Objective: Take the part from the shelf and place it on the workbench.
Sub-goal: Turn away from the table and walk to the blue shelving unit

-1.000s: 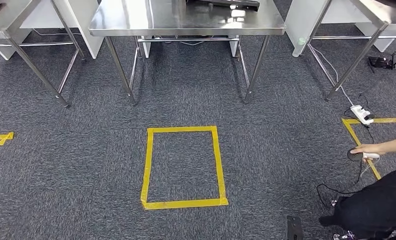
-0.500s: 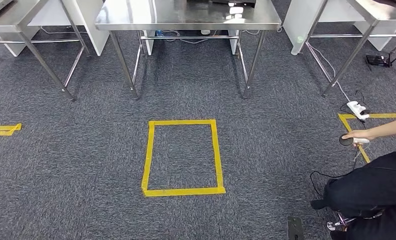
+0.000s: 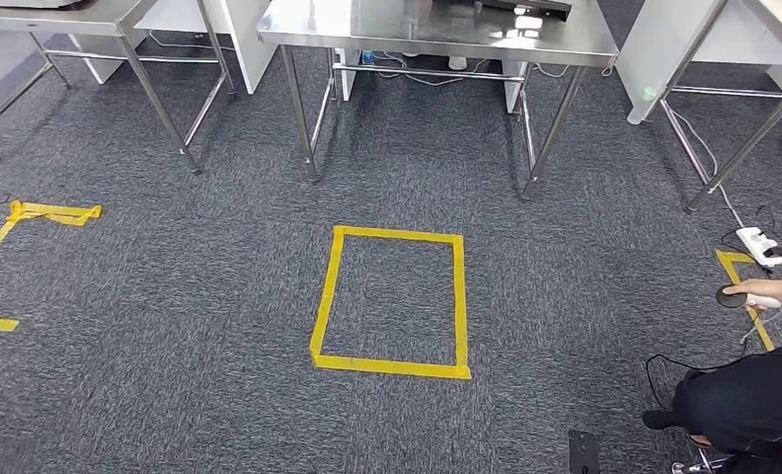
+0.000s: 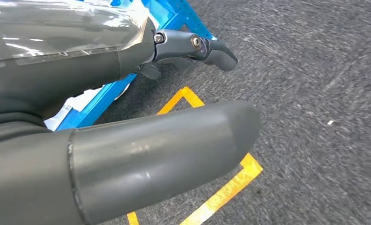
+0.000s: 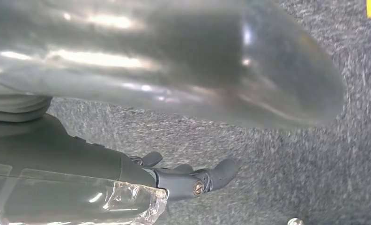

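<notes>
A steel workbench stands at the far side of the carpet, with a dark flat object on its top. My left hand hangs over the carpet with its thumb and fingers apart and nothing in it. A blue shelf frame runs just behind it. My right hand also hangs above the carpet, its fingers stretched out and holding nothing. I see no part in any view.
A yellow tape rectangle marks the floor before the workbench. More steel tables stand at the left and right. A person crouches at the lower right, one hand on a round black device beside a power strip.
The whole head picture has shifted right, so the camera has turned left; more yellow tape now shows at the left edge. The person's hand stays on the black device.
</notes>
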`<state>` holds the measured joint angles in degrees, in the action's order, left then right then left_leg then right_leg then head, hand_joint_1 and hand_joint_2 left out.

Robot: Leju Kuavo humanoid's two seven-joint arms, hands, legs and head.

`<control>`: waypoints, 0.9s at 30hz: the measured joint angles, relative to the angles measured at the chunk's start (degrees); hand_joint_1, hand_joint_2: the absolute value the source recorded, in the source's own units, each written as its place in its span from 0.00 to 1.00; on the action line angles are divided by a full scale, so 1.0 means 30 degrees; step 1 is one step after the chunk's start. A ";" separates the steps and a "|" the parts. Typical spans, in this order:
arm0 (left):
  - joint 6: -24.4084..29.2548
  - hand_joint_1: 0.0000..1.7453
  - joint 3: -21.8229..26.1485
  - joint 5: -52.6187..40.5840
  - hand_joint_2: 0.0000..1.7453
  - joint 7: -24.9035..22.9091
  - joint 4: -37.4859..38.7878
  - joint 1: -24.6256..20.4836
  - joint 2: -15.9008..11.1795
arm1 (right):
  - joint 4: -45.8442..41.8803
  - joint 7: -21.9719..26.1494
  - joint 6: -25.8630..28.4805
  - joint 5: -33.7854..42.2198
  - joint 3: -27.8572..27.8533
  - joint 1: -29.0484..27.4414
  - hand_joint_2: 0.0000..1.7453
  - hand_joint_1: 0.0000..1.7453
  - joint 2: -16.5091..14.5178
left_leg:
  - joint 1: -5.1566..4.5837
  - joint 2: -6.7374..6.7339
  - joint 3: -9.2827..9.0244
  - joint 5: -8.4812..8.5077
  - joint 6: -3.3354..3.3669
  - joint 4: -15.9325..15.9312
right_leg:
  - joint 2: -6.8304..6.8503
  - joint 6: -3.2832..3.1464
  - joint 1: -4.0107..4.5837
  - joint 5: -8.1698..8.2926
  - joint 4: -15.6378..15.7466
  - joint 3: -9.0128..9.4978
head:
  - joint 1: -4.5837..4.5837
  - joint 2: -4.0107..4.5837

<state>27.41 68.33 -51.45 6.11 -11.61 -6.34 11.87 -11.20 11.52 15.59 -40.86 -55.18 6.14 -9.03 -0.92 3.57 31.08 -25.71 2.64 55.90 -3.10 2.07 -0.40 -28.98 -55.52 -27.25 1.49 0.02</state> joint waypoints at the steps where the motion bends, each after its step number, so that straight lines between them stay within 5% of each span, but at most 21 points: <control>1: 0.0000 0.00 -0.0026 -0.0011 0.00 0.0015 0.0000 0.0014 0.0007 | 0.0002 0.0002 0.0002 0.0015 -0.0037 -0.0008 0.00 0.00 0.0004 | -0.0005 0.0137 0.0099 0.0083 -0.0104 0.0021 | 0.0030 -0.0102 0.0035 0.0014 0.0132 0.0043 | -0.0005 0.0000; 4: 0.0089 0.00 -0.0060 0.0014 0.00 0.0020 -0.0005 0.0073 -0.0036 | -0.0006 0.0060 0.0000 -0.0025 -0.0139 0.0017 0.00 0.00 -0.0074 | 0.0040 0.0148 0.0452 -0.0125 -0.0418 0.0456 | 0.0573 -0.0439 -0.0105 0.0244 0.0235 0.0002 | -0.0038 0.0000; 8: 0.0288 0.00 -0.0060 0.0111 0.00 0.0016 -0.0005 0.0047 -0.0058 | -0.0013 0.0188 -0.0027 -0.0096 -0.0171 -0.0024 0.00 0.00 -0.0122 | 0.0308 -0.0904 0.2539 -0.2509 -0.0896 0.4915 | 0.1427 -0.0711 -0.0128 0.0362 0.0271 -0.0211 | -0.0162 0.0000; 10: 0.0344 0.00 -0.0053 0.0115 0.00 0.0002 -0.0002 0.0100 -0.0058 | -0.0013 0.0213 -0.0075 -0.0096 -0.0180 -0.0037 0.00 0.00 -0.0126 | 0.0475 -0.1062 0.2796 -0.2546 -0.1064 0.5716 | 0.1900 -0.0706 -0.0110 0.0364 0.0256 -0.0331 | -0.0160 0.0000; 14: 0.0397 0.00 -0.0057 0.0058 0.00 -0.0011 -0.0007 0.0056 -0.0080 | -0.0013 0.0233 -0.0186 -0.0086 -0.0191 0.0019 0.00 0.00 -0.0171 | 0.0586 -0.2342 0.0087 -0.0675 -0.1059 0.1073 | 0.2689 -0.0567 0.0008 0.0300 0.0184 -0.0201 | -0.0138 0.0000; 16: 0.0403 0.00 -0.0066 0.0033 0.00 0.0011 -0.0007 0.0011 -0.0074 | -0.0013 0.0233 -0.0186 -0.0067 -0.0210 0.0061 0.00 0.00 -0.0180 | 0.0440 -0.2607 -0.0295 -0.0529 -0.0806 0.0193 | 0.3044 -0.0363 0.0135 0.0277 0.0140 -0.0148 | -0.0069 0.0000; 18: 0.0452 0.00 -0.0068 0.0084 0.00 0.0053 -0.0007 0.0041 -0.0074 | -0.0013 0.0220 -0.0186 -0.0076 -0.0244 0.0118 0.00 0.00 -0.0197 | 0.0388 -0.2179 -0.0159 -0.0388 -0.0476 0.0130 | 0.3301 -0.0153 0.0103 0.0247 0.0105 -0.0155 | -0.0026 0.0000; 20: 0.0577 0.00 -0.0064 0.0144 0.00 0.0119 -0.0011 0.0040 -0.0076 | -0.0013 0.0184 -0.0189 -0.0136 -0.0268 0.0138 0.00 0.00 -0.0213 | 0.0439 -0.1806 -0.0091 -0.0178 -0.0143 -0.0023 | 0.2630 -0.0075 0.0012 -0.0287 -0.0715 -0.0569 | -0.0007 0.0000; 22: 0.0689 0.00 -0.0060 0.0191 0.00 0.0191 -0.0015 0.0009 -0.0076 | -0.0013 0.0102 -0.0191 -0.0293 -0.0270 0.0082 0.00 0.00 -0.0196 | 0.0457 -0.1373 0.0044 -0.0023 0.0075 -0.0076 | 0.1554 -0.0191 -0.0079 -0.1454 -0.3160 -0.1702 | 0.0024 0.0000; 24: 0.0790 0.00 -0.0055 0.0302 0.00 0.0224 -0.0015 0.0012 -0.0056 | -0.0013 -0.0020 -0.0188 -0.0573 -0.0270 -0.0005 0.00 0.00 -0.0142 | 0.0431 -0.0855 0.0182 0.0067 0.0144 -0.0059 | 0.1167 -0.0182 -0.0101 -0.2295 -0.5636 -0.2885 | 0.0029 0.0000; 25: 0.0852 0.00 -0.0051 0.0364 0.00 0.0228 -0.0015 0.0026 -0.0042 | -0.0013 -0.0076 -0.0186 -0.0715 -0.0270 -0.0030 0.00 0.00 -0.0115 | 0.0424 -0.0592 0.0212 0.0098 0.0140 -0.0045 | 0.1118 -0.0062 -0.0104 -0.2261 -0.5937 -0.3047 | 0.0031 0.0000; 27: 0.0949 0.00 -0.0046 0.0463 0.00 0.0228 -0.0015 0.0039 -0.0020 | -0.0013 -0.0162 -0.0184 -0.0971 -0.0259 -0.0031 0.00 0.00 -0.0078 | 0.0432 -0.0076 0.0218 0.0139 0.0082 0.0009 | 0.0937 0.0287 -0.0149 -0.1297 -0.4111 -0.2212 | 0.0033 0.0000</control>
<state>30.26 68.19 -50.06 6.80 -11.65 -6.22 11.81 -11.23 11.03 15.04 -43.77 -55.95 6.05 -9.27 0.37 3.34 31.74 -25.30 2.89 55.93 -0.29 2.93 -0.85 -32.87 -67.86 -33.88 1.59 0.02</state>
